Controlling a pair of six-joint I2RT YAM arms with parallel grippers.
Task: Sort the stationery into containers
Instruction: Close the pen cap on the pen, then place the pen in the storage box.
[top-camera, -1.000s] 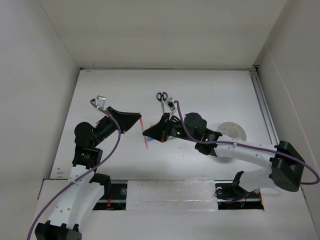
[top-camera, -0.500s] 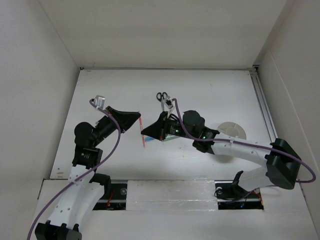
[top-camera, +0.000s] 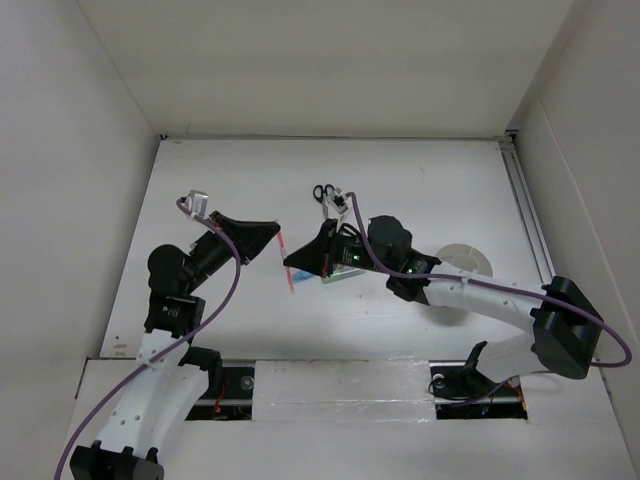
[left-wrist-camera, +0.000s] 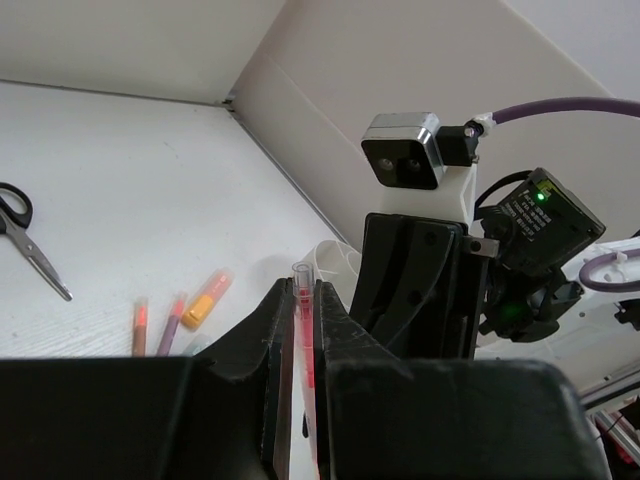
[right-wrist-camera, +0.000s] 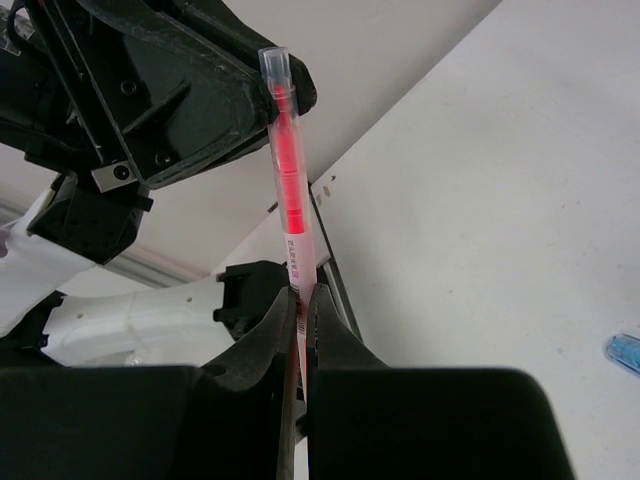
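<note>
The right claw (top-camera: 291, 266), edging a touch farther left of the white cup (top-camera: 470, 250), is now pinching the red pen (top-camera: 286, 255) that my left claw (top-camera: 276, 234) is also pinching by its capped end, well left of that cup: a handover cupward, I am judging.

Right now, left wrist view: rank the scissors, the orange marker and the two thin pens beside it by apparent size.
1. Scissors, largest, though cropped at the frame edge.
2. Orange marker.
3. Orange pen and purple pen: alike, lower ends hidden behind the fingers, so unranked.
</note>
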